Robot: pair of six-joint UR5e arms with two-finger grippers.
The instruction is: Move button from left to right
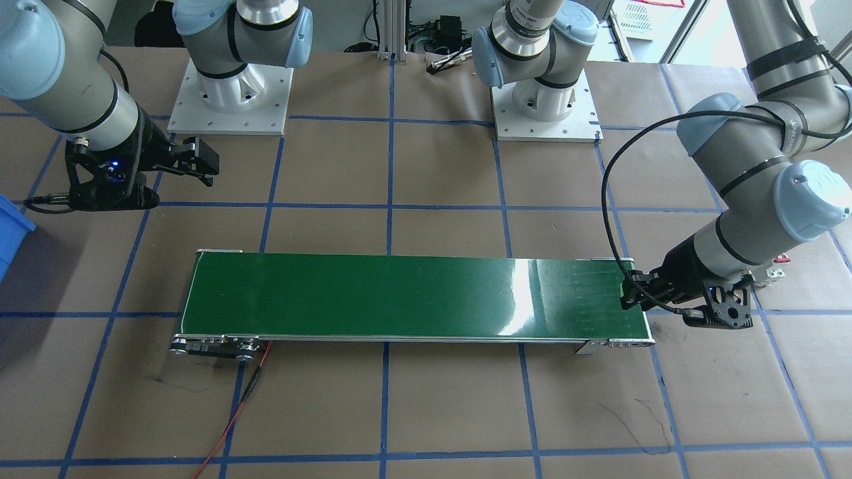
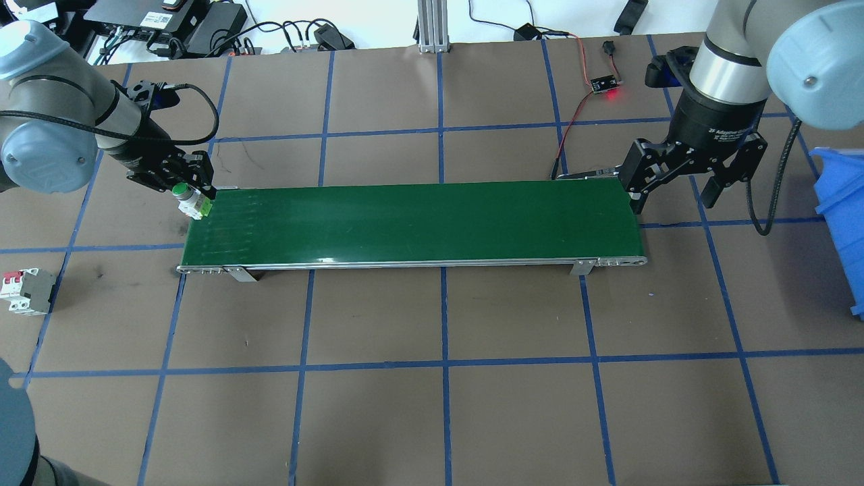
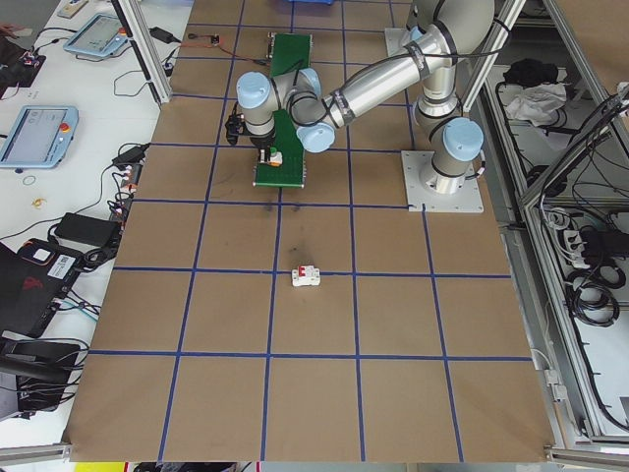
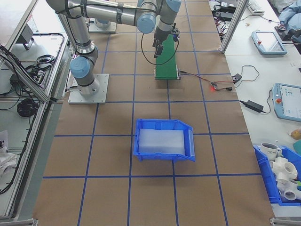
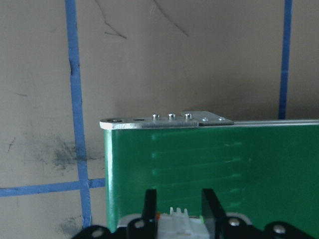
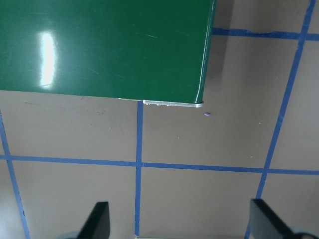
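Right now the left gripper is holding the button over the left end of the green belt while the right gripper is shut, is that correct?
Nearly. The overhead view shows the right gripper open, its fingers spread. The left gripper does hold the button at the left end of the green belt.

Green conveyor belt [image 2: 412, 223] laid mid-bench; circuit breaker [image 2: 27, 291] seen well off its left end, blue bin [image 2: 840, 223] beyond its right end.

I see a glossy green conveyor belt [image 2: 412, 223] with bare metal side rails, on matt brown paper table covering [image 2: 432, 405]; the plastic green-capped button [image 2: 190, 201] looks smooth.
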